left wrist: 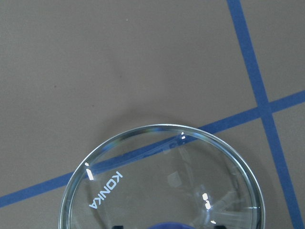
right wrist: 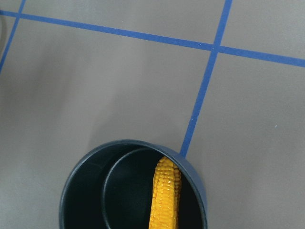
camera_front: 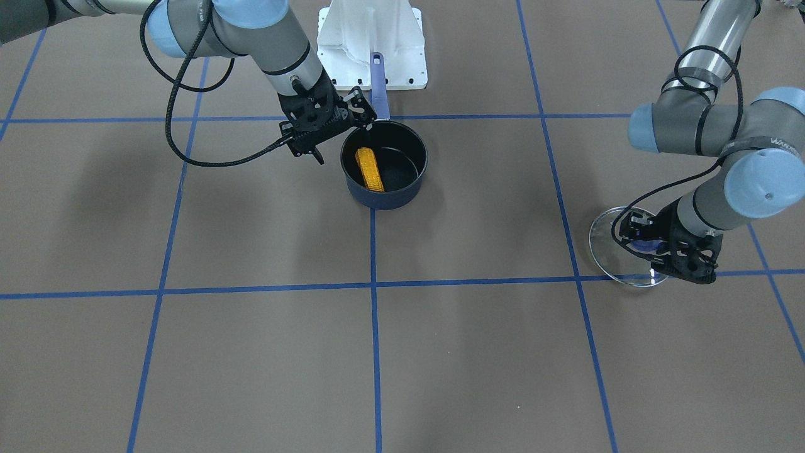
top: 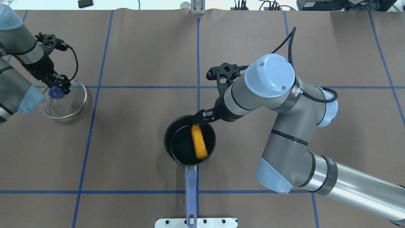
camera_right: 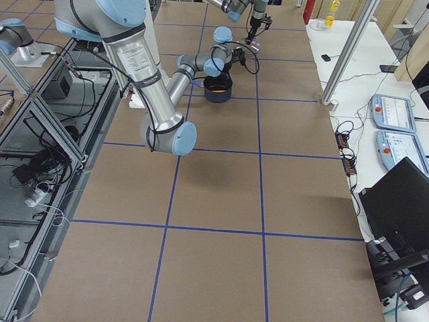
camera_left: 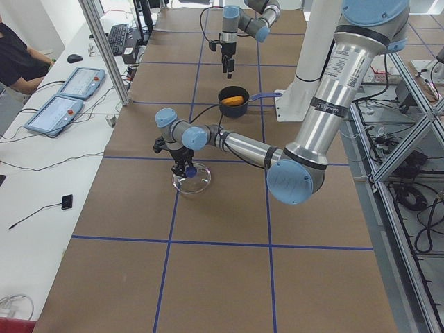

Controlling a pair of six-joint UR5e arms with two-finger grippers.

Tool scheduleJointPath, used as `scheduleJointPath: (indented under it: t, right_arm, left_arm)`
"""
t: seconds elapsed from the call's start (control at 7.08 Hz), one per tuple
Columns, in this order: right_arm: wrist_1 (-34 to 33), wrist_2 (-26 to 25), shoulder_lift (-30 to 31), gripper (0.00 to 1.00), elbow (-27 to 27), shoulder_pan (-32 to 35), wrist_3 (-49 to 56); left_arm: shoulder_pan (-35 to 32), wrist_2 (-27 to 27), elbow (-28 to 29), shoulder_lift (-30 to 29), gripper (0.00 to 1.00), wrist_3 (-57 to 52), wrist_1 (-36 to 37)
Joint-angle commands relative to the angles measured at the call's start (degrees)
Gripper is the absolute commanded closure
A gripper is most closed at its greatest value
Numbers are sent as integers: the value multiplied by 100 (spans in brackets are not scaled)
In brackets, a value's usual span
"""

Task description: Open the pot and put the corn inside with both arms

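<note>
The dark navy pot [camera_front: 402, 189] stands uncovered near the table's middle, its blue handle [top: 190, 186] pointing at the robot base. The yellow corn [camera_front: 370, 168] lies inside it, leaning on the rim, and also shows in the overhead view [top: 199, 142] and the right wrist view [right wrist: 165, 198]. My right gripper [camera_front: 343, 135] hovers over the pot's rim, open and empty. The glass lid [top: 68, 104] lies flat on the table far to my left. My left gripper [top: 58, 88] straddles its blue knob [top: 56, 93], jaws apart with gaps to the knob in the left wrist view.
The white robot base plate [camera_front: 371, 44] sits just behind the pot's handle end. Blue tape lines cross the brown table [camera_front: 478, 352]. Operator desks with pendants [camera_left: 59, 111] stand along both sides of the table.
</note>
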State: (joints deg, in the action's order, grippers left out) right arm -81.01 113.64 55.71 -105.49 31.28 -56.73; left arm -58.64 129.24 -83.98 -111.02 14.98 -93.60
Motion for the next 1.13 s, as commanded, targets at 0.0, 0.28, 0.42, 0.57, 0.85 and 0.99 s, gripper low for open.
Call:
scheduleJointPath:
  t: [0.0,0.28,0.42,0.57,0.85,0.99]
  right_arm:
    - [-3,0,71,0,2,27,143]
    - [-29,148,159,0,10,298,214]
    - [-38,236,221,0,10,456,258]
    - [-82,237,308,0,10,571,241]
    - [-248,176,379,0,167,1140,267]
    - [-205,158,501,0,177,1448,320]
  left_arm:
    - [-7,-4,-31,10,2,31,-88]
    - [-50,-4,-197,19,1,40,-211]
    - [-164,-12,-337,10,1,49,-177]
    - [-513,-4,-347,-42,1,-21,-168]
    - [-1147,-4,-339,1,1,-735,-159]
    - [-1402,-12,-287,79,1,-1168,-98]
